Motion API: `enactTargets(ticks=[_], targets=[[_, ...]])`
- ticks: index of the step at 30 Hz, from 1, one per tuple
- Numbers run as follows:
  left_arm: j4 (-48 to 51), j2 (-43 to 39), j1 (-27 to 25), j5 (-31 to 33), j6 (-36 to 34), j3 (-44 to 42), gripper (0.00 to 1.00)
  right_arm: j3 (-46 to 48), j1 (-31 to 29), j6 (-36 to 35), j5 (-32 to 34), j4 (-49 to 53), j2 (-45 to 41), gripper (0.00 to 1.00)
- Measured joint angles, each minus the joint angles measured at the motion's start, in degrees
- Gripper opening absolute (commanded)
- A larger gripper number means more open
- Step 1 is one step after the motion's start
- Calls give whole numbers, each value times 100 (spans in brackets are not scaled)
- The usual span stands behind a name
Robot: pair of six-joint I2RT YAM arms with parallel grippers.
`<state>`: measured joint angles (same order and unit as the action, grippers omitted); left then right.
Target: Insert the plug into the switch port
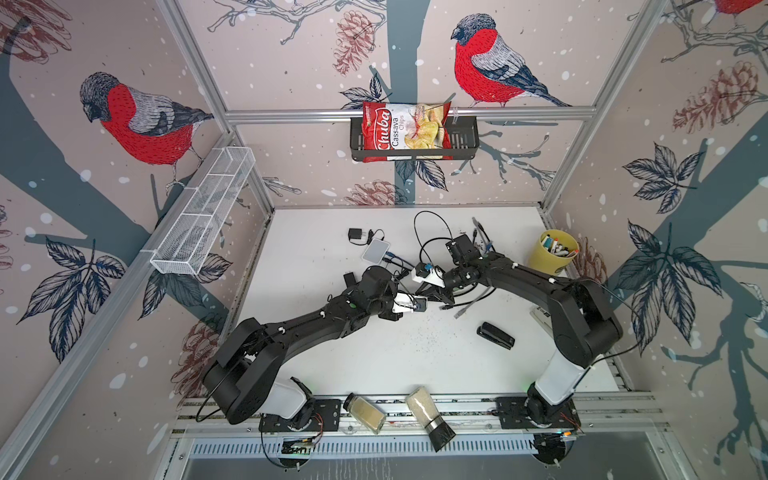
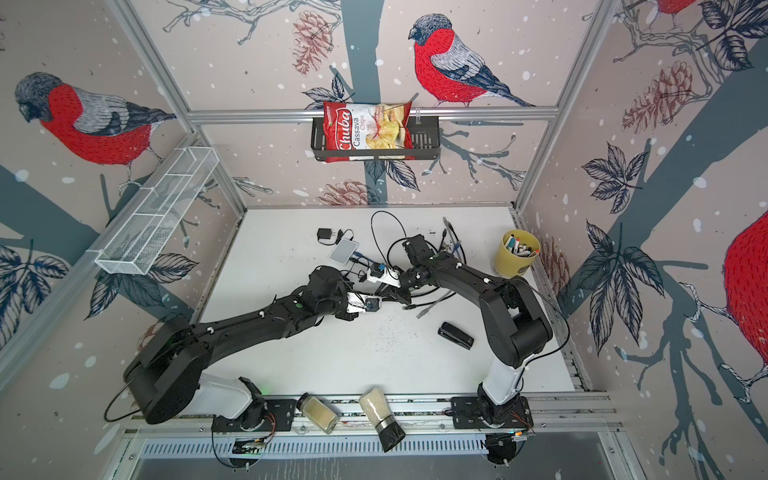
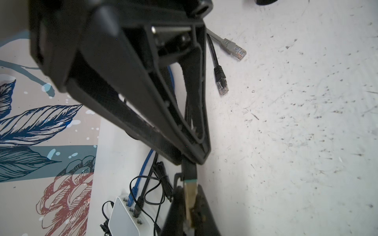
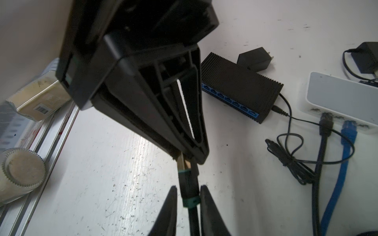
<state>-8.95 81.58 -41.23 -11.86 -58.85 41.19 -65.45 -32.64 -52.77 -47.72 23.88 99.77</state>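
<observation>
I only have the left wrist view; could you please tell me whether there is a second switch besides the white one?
Observer: Yes, a black switch with a row of blue ports lies near the white switch.
Operator: Are its ports free?
Observer: Those that show look empty; the right gripper hides one end of the row.
Operator: Any obstacle on the right?
Observer: A yellow cup stands at the far right edge.

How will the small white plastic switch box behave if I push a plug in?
Probably light: the white plastic switch box lies loose on the smooth white tabletop, so it may slide. The blue cable and black cable plugged into it might pivot it, hardly anchor it.
</observation>
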Motion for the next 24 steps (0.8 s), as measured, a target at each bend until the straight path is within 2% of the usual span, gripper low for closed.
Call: enactTargets(ticks=[6,9,12,18,24], targets=[[39,9,-2,61,85,-17,1,81,-55,-122,44,-114,0,4],[63,31,-2,72,350,-11,17,374,-79,-118,173,-455,-199,2],[-7,20,-11,146,706,31,26,763,-101,-52,376,-953,-485,2],[59,-90,28,-46,953,52,30,1635,-144,212,1067,-2096,-1128,2],[387,-208,260,-758,1119,66,30,2483,-205,227,1836,-3344,-1731,3]])
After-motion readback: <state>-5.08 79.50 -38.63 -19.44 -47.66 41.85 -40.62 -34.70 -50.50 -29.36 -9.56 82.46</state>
